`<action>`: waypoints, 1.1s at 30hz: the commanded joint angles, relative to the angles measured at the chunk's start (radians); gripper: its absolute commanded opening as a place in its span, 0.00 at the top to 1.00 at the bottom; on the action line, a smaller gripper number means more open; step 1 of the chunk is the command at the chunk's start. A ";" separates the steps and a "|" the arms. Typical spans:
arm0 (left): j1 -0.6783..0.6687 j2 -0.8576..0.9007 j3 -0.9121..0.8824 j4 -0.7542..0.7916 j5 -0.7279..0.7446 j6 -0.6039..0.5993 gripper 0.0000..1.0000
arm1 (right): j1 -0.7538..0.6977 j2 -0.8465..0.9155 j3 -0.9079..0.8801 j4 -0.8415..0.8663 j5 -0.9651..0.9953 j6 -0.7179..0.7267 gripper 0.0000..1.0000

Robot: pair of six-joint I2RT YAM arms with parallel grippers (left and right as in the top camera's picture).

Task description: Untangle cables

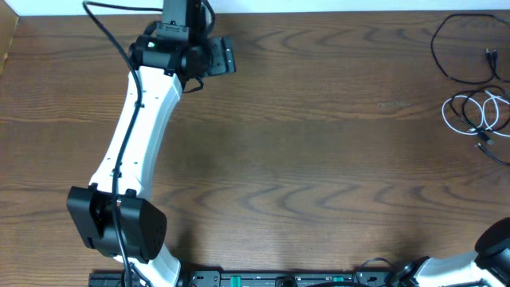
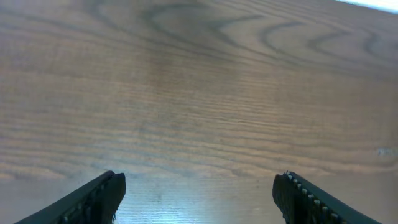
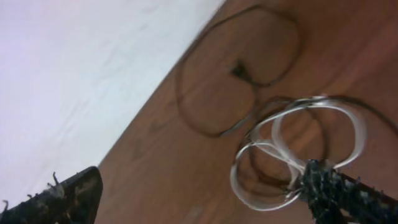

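While the black cable (image 1: 435,48) and white cable (image 1: 445,114) lie looped together at the table's (image 1: 319,159) far right, left gripper (image 2: 199,190) and right gripper (image 3: 199,190) both show fingers spread apart.

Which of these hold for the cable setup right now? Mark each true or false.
1. The left claw is open over bare table. True.
2. The white cable lies at the table's left edge. False: it lies at the right edge, by the black cable.
3. The right claw is shut on the black cable. False: it is open and holds nothing.
4. Loops of the black and white cables overlap. True.
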 commanded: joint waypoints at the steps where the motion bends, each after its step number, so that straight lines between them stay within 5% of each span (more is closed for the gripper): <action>1: -0.021 -0.028 0.007 0.064 0.130 0.218 0.19 | 0.060 -0.140 0.007 -0.058 -0.195 -0.169 0.01; 6: -0.021 -0.094 0.007 0.155 0.257 0.221 0.19 | 0.230 -0.253 0.007 -0.174 -0.150 -0.264 0.01; 7: -0.021 -0.103 0.006 0.153 0.257 0.220 0.19 | 0.270 -0.276 0.007 -0.193 -0.098 -0.285 0.01; 9: -0.021 -0.105 0.006 0.136 0.256 0.221 0.02 | 0.369 -0.329 0.007 -0.236 0.099 -0.297 0.01; 13: -0.020 -0.100 0.006 0.089 0.227 0.221 0.02 | 0.515 -0.428 0.007 -0.326 0.344 -0.328 0.01; 30: -0.020 -0.100 0.006 0.083 0.227 0.221 0.02 | 0.549 -0.470 0.005 -0.589 0.339 -0.350 0.01; 33: -0.020 -0.100 0.006 0.083 0.227 0.221 0.02 | 0.561 -0.502 -0.082 -0.493 0.344 -0.398 0.01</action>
